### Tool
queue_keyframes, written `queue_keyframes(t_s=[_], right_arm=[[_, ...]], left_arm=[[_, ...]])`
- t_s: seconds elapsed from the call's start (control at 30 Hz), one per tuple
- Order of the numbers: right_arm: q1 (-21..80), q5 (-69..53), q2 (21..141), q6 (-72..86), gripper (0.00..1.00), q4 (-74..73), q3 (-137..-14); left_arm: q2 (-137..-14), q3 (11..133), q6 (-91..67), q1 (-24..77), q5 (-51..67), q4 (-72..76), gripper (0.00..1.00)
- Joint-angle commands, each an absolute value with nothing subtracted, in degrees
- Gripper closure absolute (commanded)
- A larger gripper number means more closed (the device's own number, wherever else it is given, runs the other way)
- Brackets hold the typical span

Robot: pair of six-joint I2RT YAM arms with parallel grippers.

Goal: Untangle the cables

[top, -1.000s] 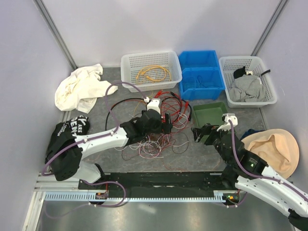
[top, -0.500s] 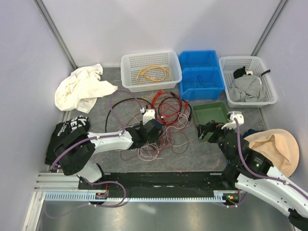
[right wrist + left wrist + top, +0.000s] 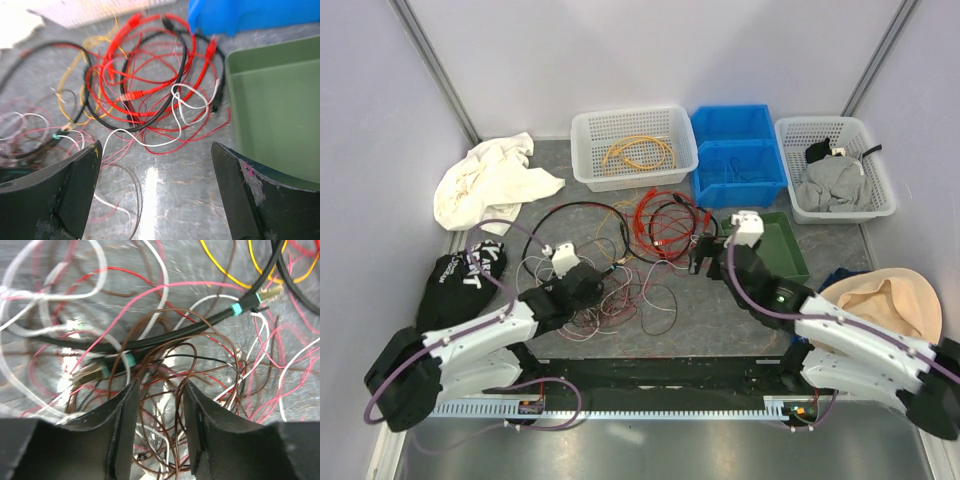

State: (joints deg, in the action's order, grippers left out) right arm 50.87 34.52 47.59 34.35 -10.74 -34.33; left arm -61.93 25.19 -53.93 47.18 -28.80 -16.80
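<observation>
The cables (image 3: 655, 225) lie in a tangle mid-table, with red and black coils at the back and thin pink, white and brown wires (image 3: 620, 290) nearer. My left gripper (image 3: 588, 290) is low in the thin wires. In the left wrist view its jaws (image 3: 161, 387) are half narrowed, still gapped, with loose brown wire loops (image 3: 165, 365) between them and a black cable (image 3: 200, 327) beyond. My right gripper (image 3: 705, 252) is at the tangle's right edge. The right wrist view shows this gripper (image 3: 156, 150) wide open over bare table, the red coil (image 3: 145, 70) ahead.
A green tray (image 3: 790, 250) sits right of the right gripper. At the back stand a white basket (image 3: 590, 165) holding a yellow cable (image 3: 638, 152), blue bins (image 3: 760, 180) and a white basket (image 3: 880, 200) with grey cloth. White cloth (image 3: 490, 180), black garment (image 3: 460, 275), tan hat (image 3: 890, 310).
My left arm drew back toward the near left, its jaws narrowing, and the wire tangle shifted left with it. My right arm swung left from the green tray to the tangle.
</observation>
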Motion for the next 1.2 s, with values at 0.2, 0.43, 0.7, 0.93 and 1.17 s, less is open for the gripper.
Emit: queue_keyframes(t_s=[0.2, 0.43, 0.7, 0.93, 1.17], right_arm=[[46.6, 26.6, 71.0, 36.7, 0.09, 4.3, -44.5], [45.6, 28.7, 80.3, 26.4, 0.12, 8.2, -48.9], [43.7, 32.6, 89.9, 21.0, 0.16, 5.9, -54.8], [42.8, 34.6, 97.9, 17.8, 0.20, 5.3, -59.1], [43.1, 27.3, 98.8, 18.0, 0.93, 6.5, -64.3]], left_arm=[[-47.2, 22.5, -57.1, 43.9, -31.8, -22.0, 0.23], [-43.0, 20.0, -57.7, 43.9, -29.6, -19.6, 0.21], [-41.8, 19.8, -57.3, 43.9, -28.5, -19.2, 0.21], [-41.0, 18.8, -57.1, 43.9, -28.0, -18.7, 0.21], [-38.8, 19.3, -57.0, 43.9, -28.1, -19.5, 0.21]])
